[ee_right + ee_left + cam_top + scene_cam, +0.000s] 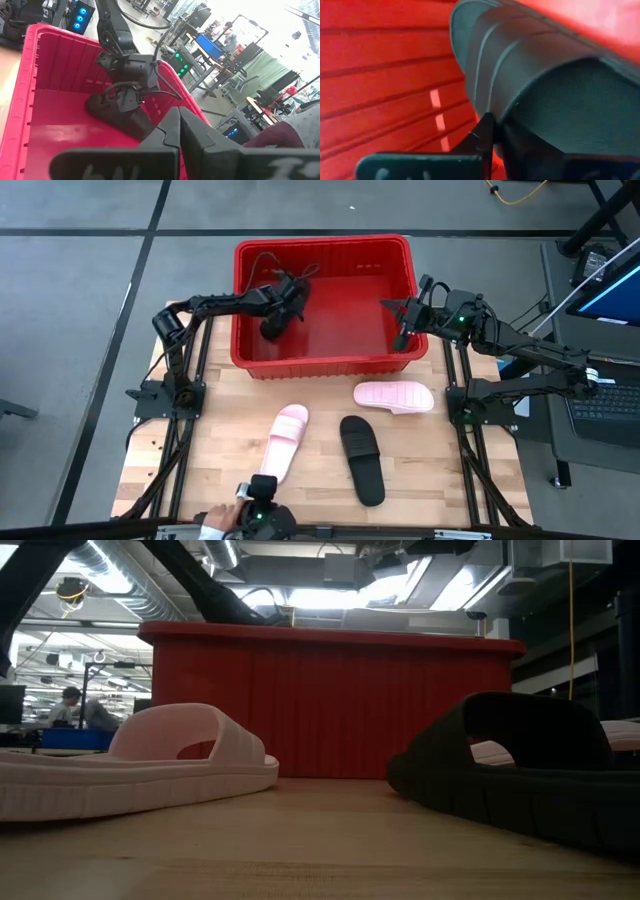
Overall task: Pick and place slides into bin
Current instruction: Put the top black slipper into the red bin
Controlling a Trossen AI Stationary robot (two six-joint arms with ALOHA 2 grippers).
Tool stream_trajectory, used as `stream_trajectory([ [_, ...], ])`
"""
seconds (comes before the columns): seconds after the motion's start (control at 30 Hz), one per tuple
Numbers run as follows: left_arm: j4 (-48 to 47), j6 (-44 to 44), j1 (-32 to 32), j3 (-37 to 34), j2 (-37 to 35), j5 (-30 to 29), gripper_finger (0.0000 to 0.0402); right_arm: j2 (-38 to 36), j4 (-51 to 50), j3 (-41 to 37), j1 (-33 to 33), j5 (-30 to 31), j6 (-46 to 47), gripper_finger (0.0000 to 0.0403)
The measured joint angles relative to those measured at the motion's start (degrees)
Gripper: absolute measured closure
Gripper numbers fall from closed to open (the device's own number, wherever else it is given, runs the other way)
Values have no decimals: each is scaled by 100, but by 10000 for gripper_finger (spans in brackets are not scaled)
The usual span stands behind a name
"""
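Four slides are in play, and we count them so: one black slide already down inside the bin, and three more on the worktop below it in the high view — a pink slide at lower centre-left, a second pink slide just under the bin's lower right corner, and a second black slide between and below them. One bin, two arms.

Our left pincer sits inside the bin at its upper left, right against the black slide there; its wrist view is filled by that slide's dark ribbed sole, and the fingers are almost shut. Our right pincer hangs over the bin's right rim with its fingers pressed together and nothing between them.

We judge the next pick turns on this: the left pink slide lies below and slightly left of the bin, its long axis running steeply up the frame with a slight lean to the right, nearer our left arm. The other pink slide lies crosswise, nearer our right arm.
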Motion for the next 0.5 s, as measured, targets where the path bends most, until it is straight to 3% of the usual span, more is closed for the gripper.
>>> stream_trajectory([
  [0.33, -458, -44, -264, 11, 0, -757, 395, 0, -4, 0, 0, 0, -11, 397],
  [0.5, -882, -509, -322, 13, -185, -907, 397, 0, -89, 0, 0, 0, -16, 397],
])
